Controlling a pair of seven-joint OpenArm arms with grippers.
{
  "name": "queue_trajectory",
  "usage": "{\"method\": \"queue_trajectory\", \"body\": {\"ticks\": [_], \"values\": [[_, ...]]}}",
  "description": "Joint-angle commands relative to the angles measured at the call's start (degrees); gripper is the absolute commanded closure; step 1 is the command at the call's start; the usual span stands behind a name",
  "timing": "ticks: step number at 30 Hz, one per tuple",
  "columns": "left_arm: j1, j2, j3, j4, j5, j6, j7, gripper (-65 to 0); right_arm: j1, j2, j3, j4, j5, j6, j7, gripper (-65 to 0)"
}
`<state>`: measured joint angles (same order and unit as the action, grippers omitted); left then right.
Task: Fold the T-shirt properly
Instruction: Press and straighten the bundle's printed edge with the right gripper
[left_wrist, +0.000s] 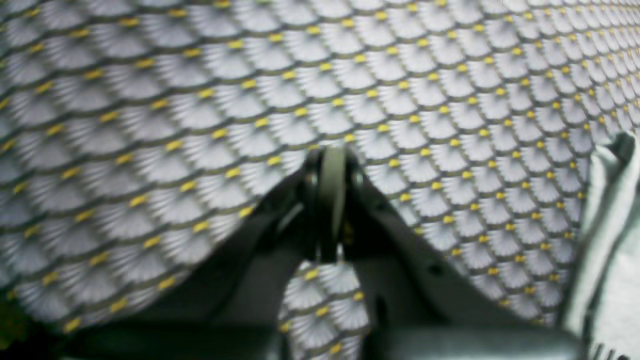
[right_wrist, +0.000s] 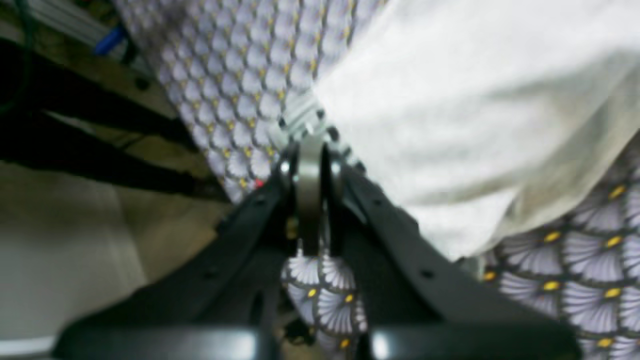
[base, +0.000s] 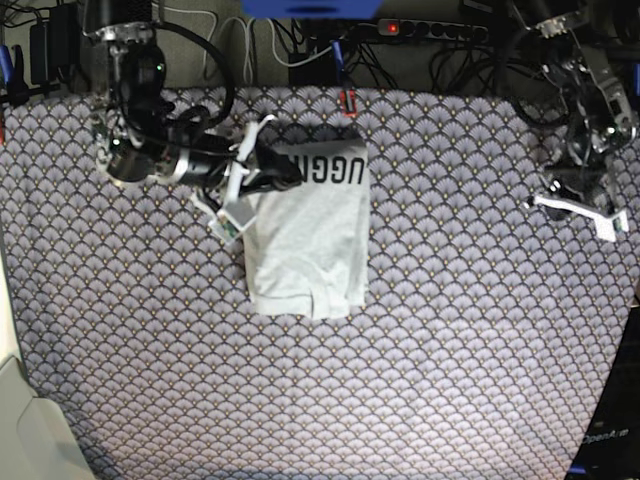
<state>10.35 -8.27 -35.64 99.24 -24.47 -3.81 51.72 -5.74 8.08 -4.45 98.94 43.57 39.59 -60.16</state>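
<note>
The T-shirt (base: 310, 235) lies near the middle of the tablecloth (base: 450, 350), towards its far edge, folded into a narrow upright rectangle with black lettering across its top. The right gripper (base: 262, 168) moves well above the shirt's upper left corner. In the right wrist view its jaws are pressed together with nothing clearly pinched between them. The left gripper (base: 575, 205) hangs well apart, near the cloth's right edge, jaws also closed and empty. The lengthwise folds look done, so a final crosswise fold likely remains. To do it well, grip both layers at a corner, lift low, and lay the edges square so nothing bunches.
</note>
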Motion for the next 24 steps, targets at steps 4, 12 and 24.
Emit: {"method": "queue_trajectory", "body": {"ticks": [4,12,24], "values": [[0.42,-0.65,-1.86,1.20,-0.54,-0.27,-1.04,-0.3,0.86,0.50,-1.40,-6.58,1.31,0.41,5.70,0.0],[0.60,-0.74,-2.12,1.11,-0.54,-0.27,-1.04,-0.3,1.03,4.19,-4.65,-13.35,1.31,0.41,11.41,0.0],[0.68,-3.38,-2.12,1.11,-0.54,-0.27,-0.96,-0.3,11.41,3.13,-6.15,-1.05,0.43,0.41,-0.63,0.0]]}}
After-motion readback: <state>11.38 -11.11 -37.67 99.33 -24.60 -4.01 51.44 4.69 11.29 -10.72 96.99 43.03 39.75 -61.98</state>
